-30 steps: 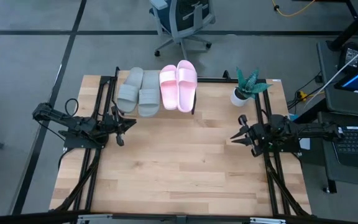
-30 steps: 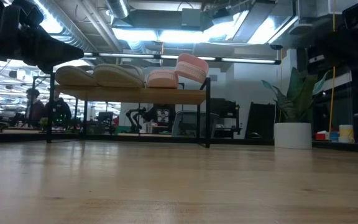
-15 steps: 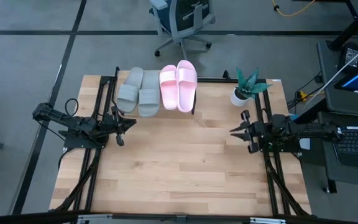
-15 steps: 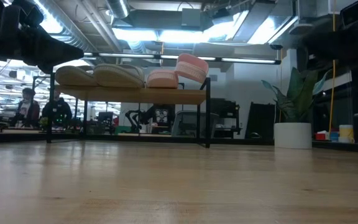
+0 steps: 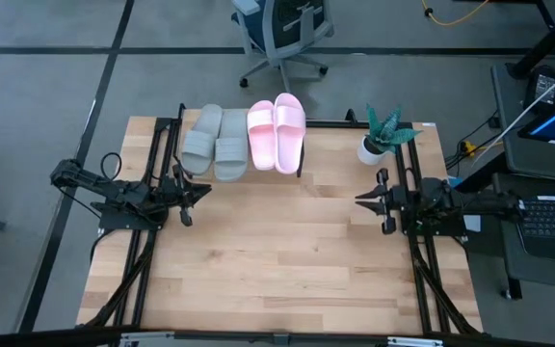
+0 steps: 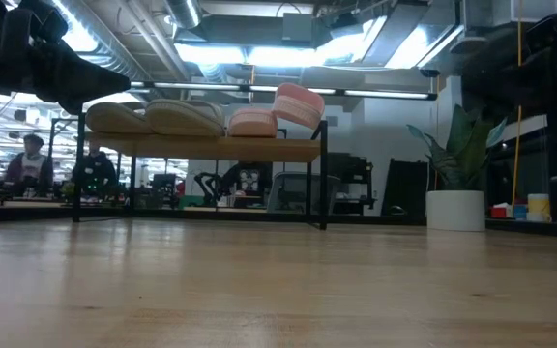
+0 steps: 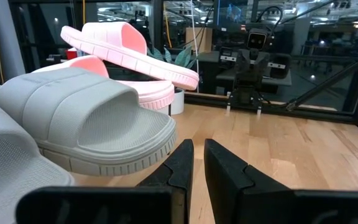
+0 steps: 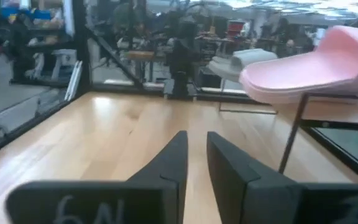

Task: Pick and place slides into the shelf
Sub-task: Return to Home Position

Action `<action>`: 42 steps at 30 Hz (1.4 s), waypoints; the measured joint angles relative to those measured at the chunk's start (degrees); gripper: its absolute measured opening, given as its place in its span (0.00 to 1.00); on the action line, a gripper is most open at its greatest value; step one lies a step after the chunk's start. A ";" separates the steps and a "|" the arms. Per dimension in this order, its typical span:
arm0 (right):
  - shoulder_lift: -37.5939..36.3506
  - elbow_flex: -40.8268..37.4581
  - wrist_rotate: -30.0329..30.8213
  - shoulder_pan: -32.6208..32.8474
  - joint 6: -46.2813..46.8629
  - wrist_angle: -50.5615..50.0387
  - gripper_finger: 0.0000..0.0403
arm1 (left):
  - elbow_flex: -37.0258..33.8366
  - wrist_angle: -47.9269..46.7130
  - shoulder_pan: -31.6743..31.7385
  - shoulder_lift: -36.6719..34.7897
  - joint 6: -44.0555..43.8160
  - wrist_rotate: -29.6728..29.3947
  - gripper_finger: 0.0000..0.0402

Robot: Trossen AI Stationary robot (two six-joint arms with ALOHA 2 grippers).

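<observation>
While two grey-green slides [image 5: 215,145] and two pink slides [image 5: 277,133] are lying side by side on the shelf [image 6: 211,148] — one pink tilting onto its mate — both arms are waiting over the table [image 5: 277,270]. The left gripper [image 5: 200,191] is hovering just before the shelf's left end, the right gripper [image 5: 362,200] well off to its right; both are pinched nearly closed, gripping nothing.

grey slide [image 7: 11,155] cut off, people [image 6: 29,164] blurred
</observation>
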 joint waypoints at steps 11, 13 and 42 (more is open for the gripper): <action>0.08 0.00 0.02 -2.98 1.82 -0.01 0.15 | 0.00 0.01 0.00 0.00 -0.01 0.00 0.08; 0.13 0.00 0.00 -3.01 1.44 -0.01 0.15 | 0.00 0.00 0.02 0.00 0.00 0.00 0.08; 0.17 0.00 0.00 -3.01 1.71 0.00 0.15 | 0.00 0.02 0.01 0.00 0.00 0.00 0.08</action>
